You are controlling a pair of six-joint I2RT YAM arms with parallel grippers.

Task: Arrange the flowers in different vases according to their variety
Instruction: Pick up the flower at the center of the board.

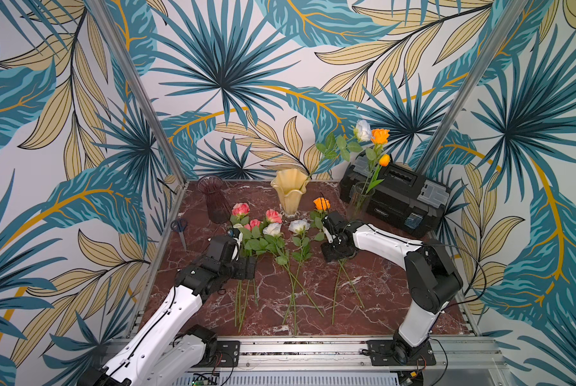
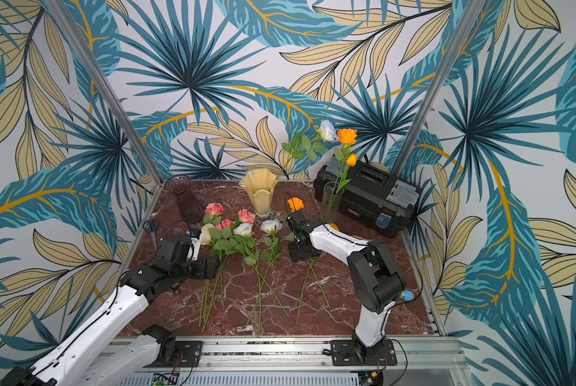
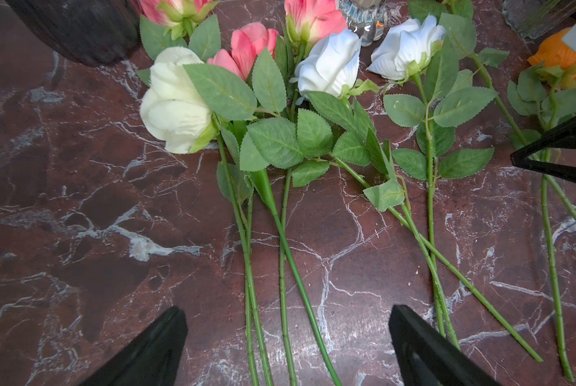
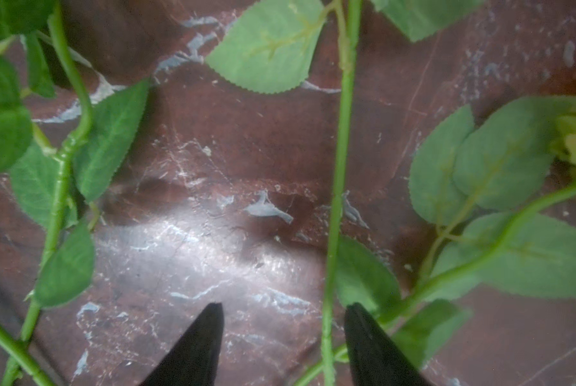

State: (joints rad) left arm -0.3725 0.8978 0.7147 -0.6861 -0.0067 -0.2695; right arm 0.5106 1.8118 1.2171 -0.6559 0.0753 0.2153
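Two black fingertips (image 4: 200,347) of the right gripper (image 4: 283,310) stand partly apart. One thin green stem (image 4: 338,167) runs up between them, nearer one finger and not pinched, so nothing is held. That stem seems to belong to the orange rose (image 1: 321,204) lying on the marble table (image 1: 380,294), near the clear glass cylinder (image 1: 360,200), in which an orange rose and a bud stand. A second, curved stem (image 4: 513,220) passes just beside the same finger.

The left gripper (image 3: 286,309) hangs fully spread over the bare lower stems of the pink and white flowers (image 3: 176,100) and grips nothing.

These flowers look very light. Their stems are thin and smooth, probably stiff enough to lift whole yet apt to roll or slip from the pads. The leaves are soft and may snag on neighbouring flowers. The head is likely to swing if the stem is taken low. Bare stem just under the leaves looks the best hold, with one stem only between the pads.

Further back, the cream-yellow vase (image 1: 290,194) carries a white rose, and the purple vase (image 1: 215,197) looks empty.
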